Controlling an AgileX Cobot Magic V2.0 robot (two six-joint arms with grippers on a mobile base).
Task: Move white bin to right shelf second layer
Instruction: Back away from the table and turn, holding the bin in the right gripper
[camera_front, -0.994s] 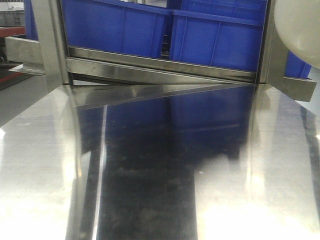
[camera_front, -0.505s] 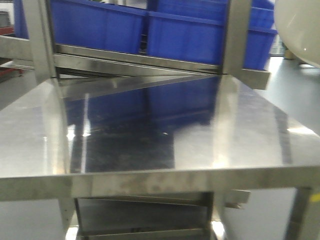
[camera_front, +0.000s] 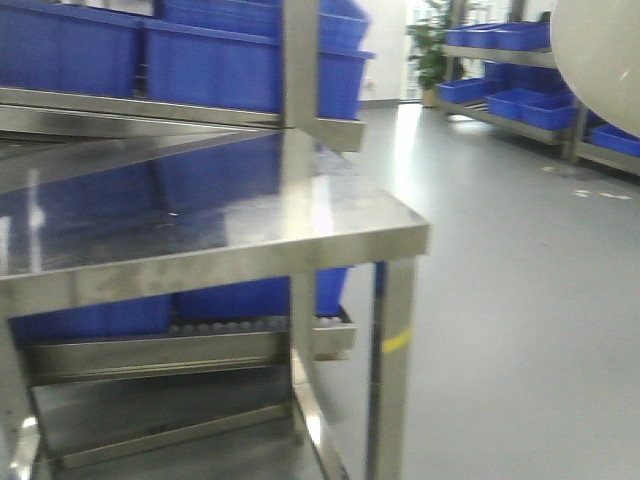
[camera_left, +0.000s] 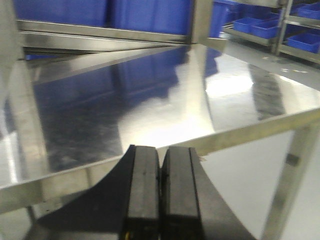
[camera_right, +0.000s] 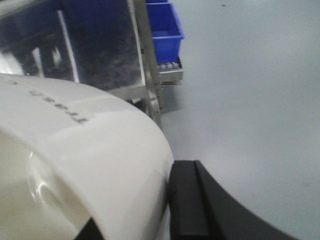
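Carry stage, as judged. Left gripper (camera_left: 160, 200): black pads pressed together, empty, over the edge of the shiny flat steel table (camera_left: 125, 100). The cream-white smooth plastic bin (camera_front: 598, 60) hangs at upper right of the front view. The right gripper (camera_right: 142, 217) grasps it, one black finger (camera_right: 186, 200) flat against its wall. Next: locate the roller-track shelf level and approach squarely.

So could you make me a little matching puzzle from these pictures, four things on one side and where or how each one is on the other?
Things:
1. white bin
2. left gripper
3. steel table
4. blue crates

Descriptions:
A. shut, with nothing between its fingers
B. sitting on the rack behind the table
C. cream-coloured, up in the air off every surface
D. shiny flat top mirroring blue

Pairs: 1-C, 2-A, 3-D, 4-B
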